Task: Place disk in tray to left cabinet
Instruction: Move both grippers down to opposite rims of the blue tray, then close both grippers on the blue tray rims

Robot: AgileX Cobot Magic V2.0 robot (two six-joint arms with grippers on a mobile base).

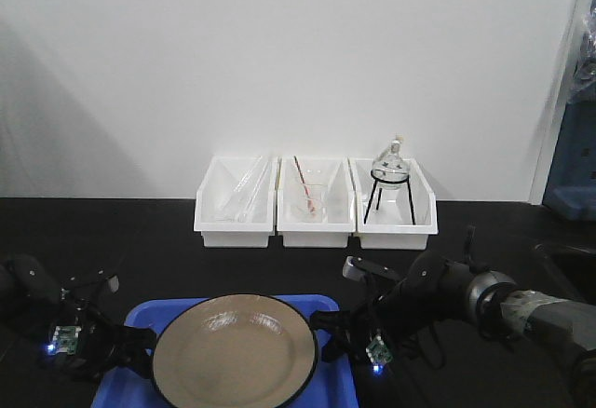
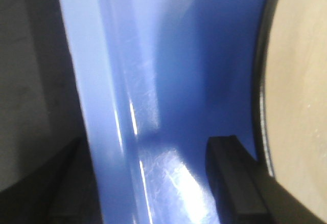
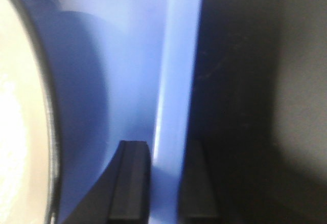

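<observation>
left end effector (image 1: 126,347): spread, astride left rim of tray (image 1: 154,312) (inner finger clear of it) | tray: blue, on black desk (image 1: 140,250) | disk (image 1: 233,352): flat inside tray, centred | right end effector (image 1: 332,326): pinching tray's right rim

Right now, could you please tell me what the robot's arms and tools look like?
Both arms are mostly black. The left arm has rounded joints; the right arm adds a silver-grey joint and a grey wrapped section, with thin black cables. Each wrist carries a small green board with a blue light. The left tool and right tool end in flat, black, rectangular fingers.
</observation>
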